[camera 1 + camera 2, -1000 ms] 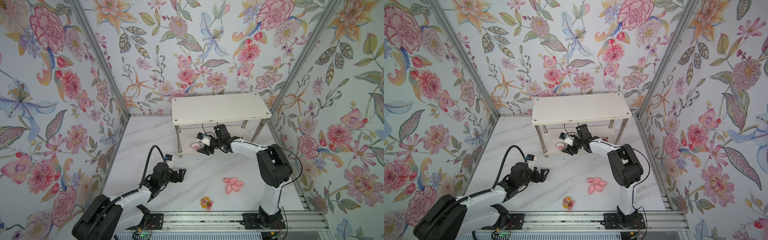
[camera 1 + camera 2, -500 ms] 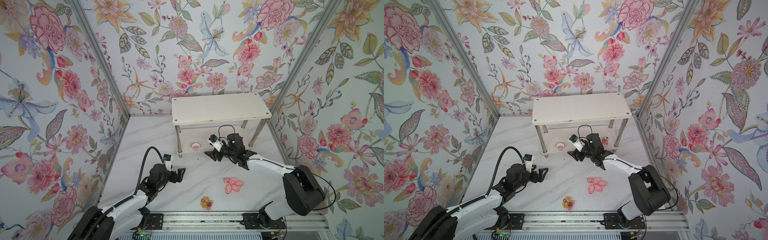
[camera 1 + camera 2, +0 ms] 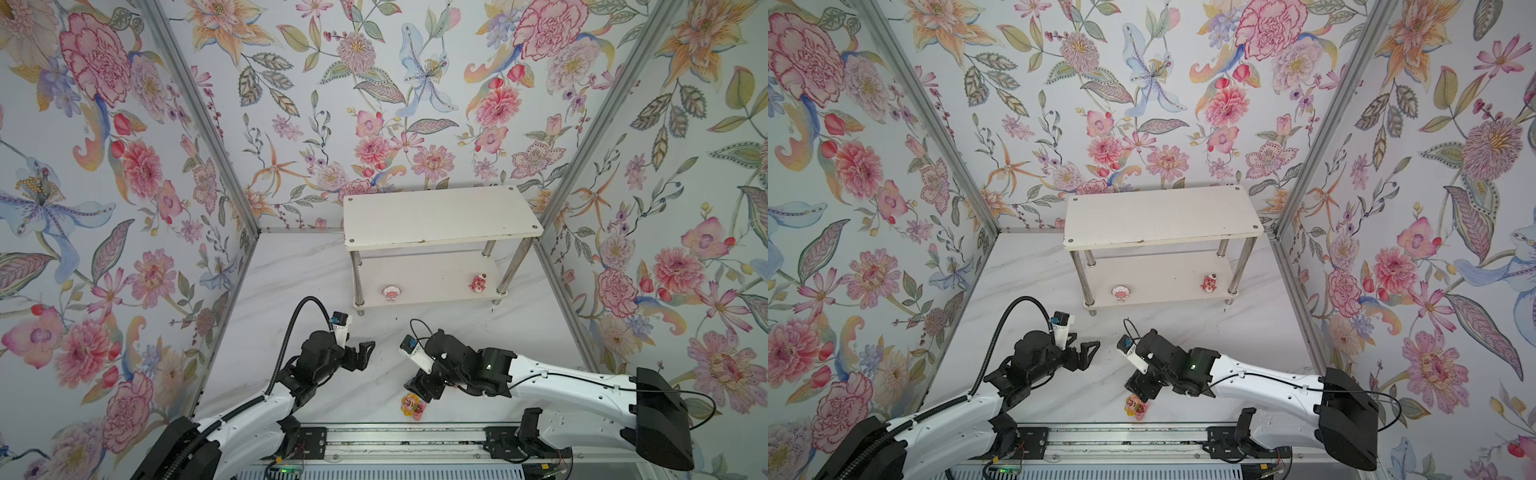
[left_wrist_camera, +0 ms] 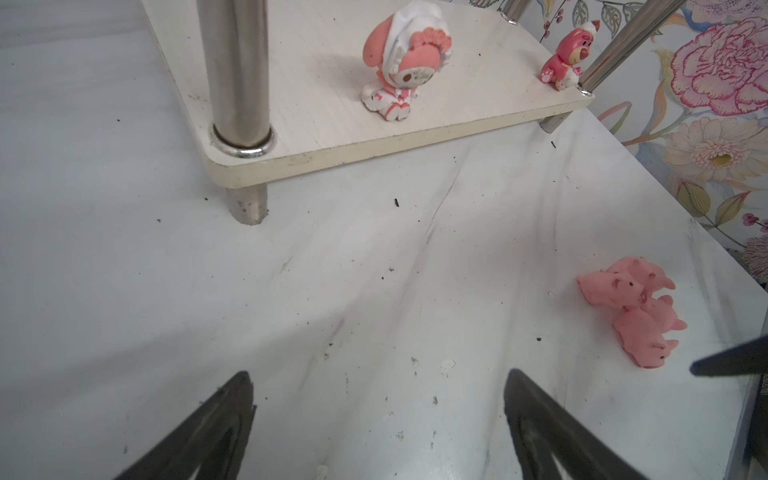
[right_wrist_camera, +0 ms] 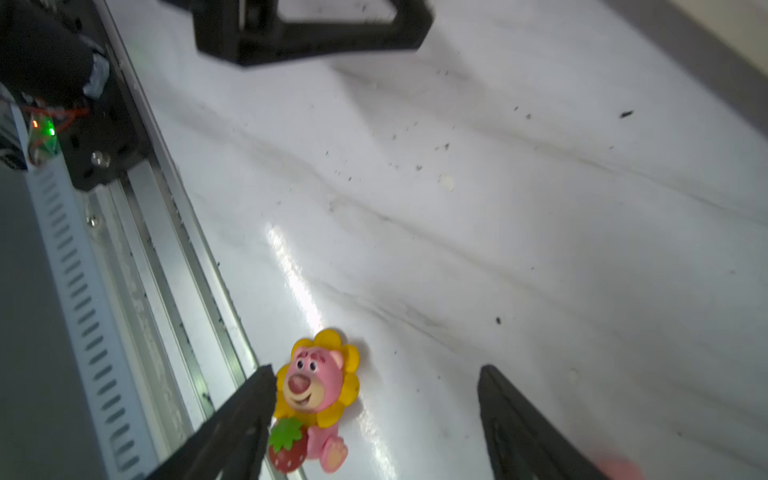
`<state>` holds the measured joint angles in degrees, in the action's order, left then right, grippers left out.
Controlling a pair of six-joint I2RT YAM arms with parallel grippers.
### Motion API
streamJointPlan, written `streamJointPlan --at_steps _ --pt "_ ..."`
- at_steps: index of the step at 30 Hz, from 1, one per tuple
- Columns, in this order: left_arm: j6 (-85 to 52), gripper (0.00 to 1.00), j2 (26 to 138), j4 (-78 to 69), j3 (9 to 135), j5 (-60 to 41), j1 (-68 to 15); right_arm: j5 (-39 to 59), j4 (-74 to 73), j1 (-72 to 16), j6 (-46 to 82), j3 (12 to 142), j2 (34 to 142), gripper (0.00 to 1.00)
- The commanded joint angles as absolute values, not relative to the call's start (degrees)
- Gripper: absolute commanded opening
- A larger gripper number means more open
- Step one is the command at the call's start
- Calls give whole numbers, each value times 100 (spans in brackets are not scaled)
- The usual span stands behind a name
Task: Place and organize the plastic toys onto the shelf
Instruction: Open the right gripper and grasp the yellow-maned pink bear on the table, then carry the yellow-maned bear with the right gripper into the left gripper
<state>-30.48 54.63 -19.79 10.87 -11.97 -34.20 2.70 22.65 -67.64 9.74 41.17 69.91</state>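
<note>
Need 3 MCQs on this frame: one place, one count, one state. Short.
1. The sunflower toy lies: A) on the top board B) on the table by the rail C) on the lower board
2. Toys on the shelf's lower board: A) two B) none C) five
3. The right gripper's jaws: A) shut on a toy B) shut, empty C) open
Key: B, it lies on the marble beside the rail; A, the white-pink figurine and dark pink bear stand there; C, the jaws stand wide apart, nothing clamped.

Site: staged robot test booth | aluminium rail (image 3: 395,440): two robot arms (image 3: 561,382) bolted on | beyond rail: marble-look tabletop (image 3: 291,291), floral wallpaper panels (image 3: 415,104), metal corner posts (image 3: 203,124)
</note>
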Motion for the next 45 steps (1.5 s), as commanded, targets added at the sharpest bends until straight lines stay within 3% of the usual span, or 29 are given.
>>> streamJointPlan --at_steps 1,9,17,19,22,29,40,45 --pt "-3096 96 5336 -2005 840 -1161 -3476 1 3435 -7227 1757 4295 7394 83" --pt "-3271 96 5177 -2084 695 -1161 -3476 26 3335 -7424 1824 4348 8097 83" --pt "-3209 96 5230 -2021 729 -1094 -3472 101 2202 -7204 1714 4384 8437 73" --pt "-3200 96 5287 -2047 736 -1068 -3474 145 1911 -7098 1703 4394 8504 66" --pt "-3182 96 5407 -2103 760 -1063 -3471 267 1479 -6837 1731 4394 8608 47" --pt "-3199 96 5578 -2264 763 -1103 -3476 363 562 -6176 1714 4221 8589 30" --pt "-3940 99 5800 -3459 733 -2125 -3470 582 -3294 -5999 1296 2857 8155 23" --pt "-4758 99 5665 -4151 607 -2630 -3477 554 -4058 -6064 761 2628 7931 22"
